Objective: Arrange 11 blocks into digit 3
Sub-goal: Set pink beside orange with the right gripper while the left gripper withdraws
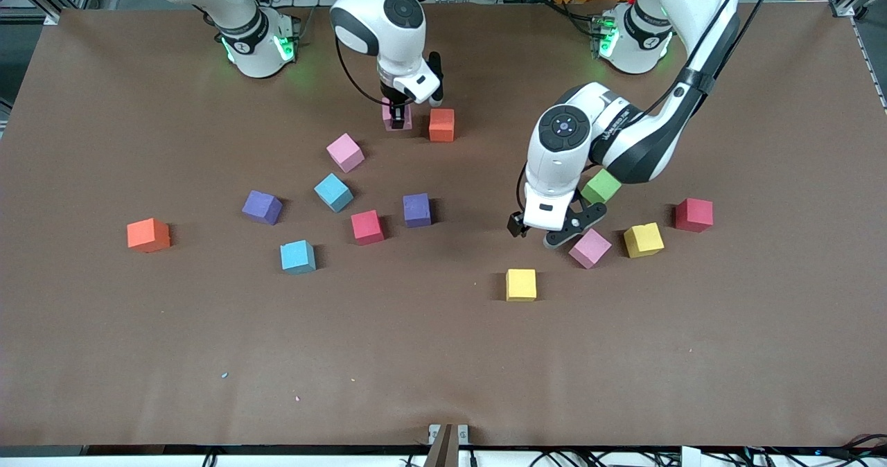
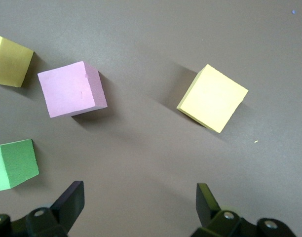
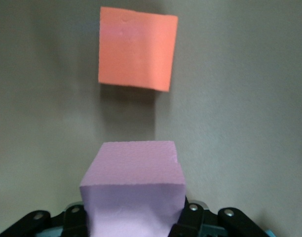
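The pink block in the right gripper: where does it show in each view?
Front view: pink block under the right gripper, beside the orange block, near the right arm's base.
Right wrist view: pink block between the fingers, orange block past it.
Left wrist view: not in it.
Shared landmark: that orange block.

No readable text, labels, brands, numbers or signs anywhere in views. Dark lettering runs along left arm's forearm point(image 1: 613, 129) in front view, too small to read. Blocks blank on all visible faces.
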`<state>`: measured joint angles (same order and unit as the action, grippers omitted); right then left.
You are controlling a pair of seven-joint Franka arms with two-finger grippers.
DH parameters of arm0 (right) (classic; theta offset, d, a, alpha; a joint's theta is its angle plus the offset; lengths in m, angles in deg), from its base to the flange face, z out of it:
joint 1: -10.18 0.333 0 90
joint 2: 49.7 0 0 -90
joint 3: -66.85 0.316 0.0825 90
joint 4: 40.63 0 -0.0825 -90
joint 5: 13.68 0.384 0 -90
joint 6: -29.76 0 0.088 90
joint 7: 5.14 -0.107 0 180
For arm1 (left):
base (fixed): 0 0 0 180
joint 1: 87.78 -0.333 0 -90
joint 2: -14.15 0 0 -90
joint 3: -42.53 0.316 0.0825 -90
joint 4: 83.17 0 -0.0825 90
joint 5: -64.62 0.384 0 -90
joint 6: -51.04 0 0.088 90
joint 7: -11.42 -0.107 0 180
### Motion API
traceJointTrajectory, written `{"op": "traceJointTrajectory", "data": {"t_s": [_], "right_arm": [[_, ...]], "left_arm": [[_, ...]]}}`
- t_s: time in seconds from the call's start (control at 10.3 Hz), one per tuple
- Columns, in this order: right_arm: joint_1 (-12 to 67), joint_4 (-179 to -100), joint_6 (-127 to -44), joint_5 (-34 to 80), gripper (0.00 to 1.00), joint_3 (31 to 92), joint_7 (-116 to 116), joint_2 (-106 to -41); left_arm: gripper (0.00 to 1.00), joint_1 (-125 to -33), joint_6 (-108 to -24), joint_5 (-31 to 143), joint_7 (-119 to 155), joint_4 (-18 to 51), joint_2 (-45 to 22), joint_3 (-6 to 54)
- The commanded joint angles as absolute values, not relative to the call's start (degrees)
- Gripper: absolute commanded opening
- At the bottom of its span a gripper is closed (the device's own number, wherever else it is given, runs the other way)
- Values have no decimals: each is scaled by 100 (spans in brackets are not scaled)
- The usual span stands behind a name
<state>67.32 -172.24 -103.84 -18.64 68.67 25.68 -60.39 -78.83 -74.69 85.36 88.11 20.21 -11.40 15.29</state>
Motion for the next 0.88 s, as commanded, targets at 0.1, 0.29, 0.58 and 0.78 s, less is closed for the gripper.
{"op": "traceJointTrajectory", "data": {"t_s": [0.1, 0.29, 0.58, 0.78], "right_arm": [[6810, -16887, -10488, -2018, 44, 6834, 2290, -6551], [6898, -16667, -10497, -2018, 44, 6834, 2028, -6788], [6934, -16473, -10550, -2018, 44, 6834, 1921, -7070], [6934, -16482, -10550, -2018, 43, 6834, 1799, -7132]], "left_arm": [[100, -7917, -7359, 8625, 8815, 1913, -1187, 1485], [100, -7908, -7359, 8633, 8815, 1914, -1187, 1485], [100, -7891, -7359, 8633, 8815, 1914, -1196, 1485], [100, -7873, -7359, 8633, 8815, 1922, -1187, 1485]]}}
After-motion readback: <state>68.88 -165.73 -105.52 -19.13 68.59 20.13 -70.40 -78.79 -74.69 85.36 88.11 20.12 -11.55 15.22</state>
